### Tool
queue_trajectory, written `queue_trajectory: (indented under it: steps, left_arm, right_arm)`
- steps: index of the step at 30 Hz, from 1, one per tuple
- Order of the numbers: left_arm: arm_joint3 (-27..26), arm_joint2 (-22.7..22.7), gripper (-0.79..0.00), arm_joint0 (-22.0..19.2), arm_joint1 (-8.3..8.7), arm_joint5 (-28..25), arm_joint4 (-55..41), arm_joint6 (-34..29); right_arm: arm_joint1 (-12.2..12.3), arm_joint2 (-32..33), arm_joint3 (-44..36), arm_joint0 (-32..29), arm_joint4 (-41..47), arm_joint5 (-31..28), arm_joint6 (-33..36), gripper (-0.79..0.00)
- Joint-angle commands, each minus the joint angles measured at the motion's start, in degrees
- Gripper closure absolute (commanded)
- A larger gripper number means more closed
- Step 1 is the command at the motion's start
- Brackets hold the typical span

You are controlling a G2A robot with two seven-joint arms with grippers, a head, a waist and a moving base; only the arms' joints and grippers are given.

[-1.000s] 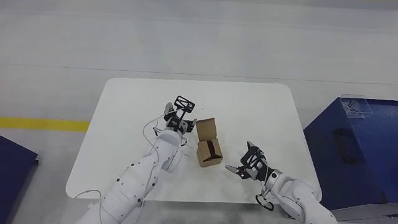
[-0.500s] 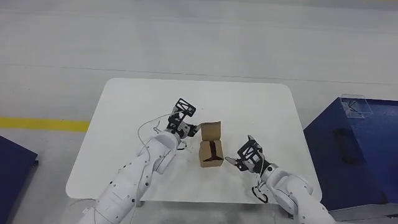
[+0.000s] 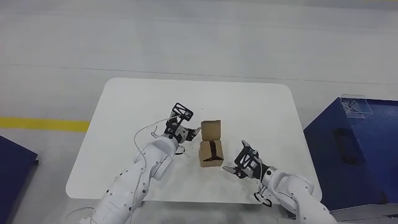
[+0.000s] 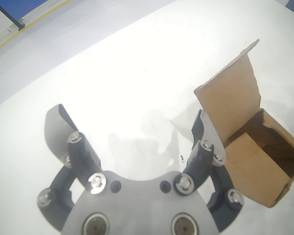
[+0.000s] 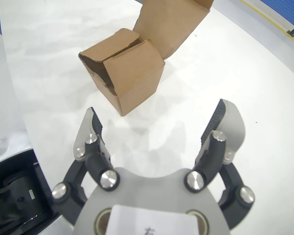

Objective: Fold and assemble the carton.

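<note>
We see the brown carton standing on the table, between its centre and near edge, lid raised, our left gripper spread, empty, just beside the lid, our right gripper spread, empty, near the carton's other side

The brown carton stands at the lower centre of the white worktop, with its lid flap raised on the far side. The left gripper sits just beside the carton on the frame's left. The right gripper is near its lower right corner. Both are spread wide. Bare worktop runs across the upper part and down both outer sides.
</note>
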Motion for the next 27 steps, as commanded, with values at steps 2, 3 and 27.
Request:
queue_trajectory:
  steps: [2, 3, 27]
  left_arm:
    - [0.36, 0.24, -0.785, -0.15, -0.38, 1.58, 0.53, -0.39]
    - [0.49, 0.31, -0.785, -0.18, -0.49, 1.81, 0.59, -0.44]
    - [-2.72, -1.41, -0.785, 1.85, -1.11, -1.82, 4.93, 1.62]
  right_arm:
    - [-0.36, -1.67, 1.14, 0.97, -1.13, 2.35, 0.00, -0.785]
    - [-0.50, -2.25, 1.59, 1.37, -1.57, 3.15, 0.05, -0.785]
    - [-2.63, -3.78, 10.89, 8.38, 3.24, 15.04, 1.52, -0.785]
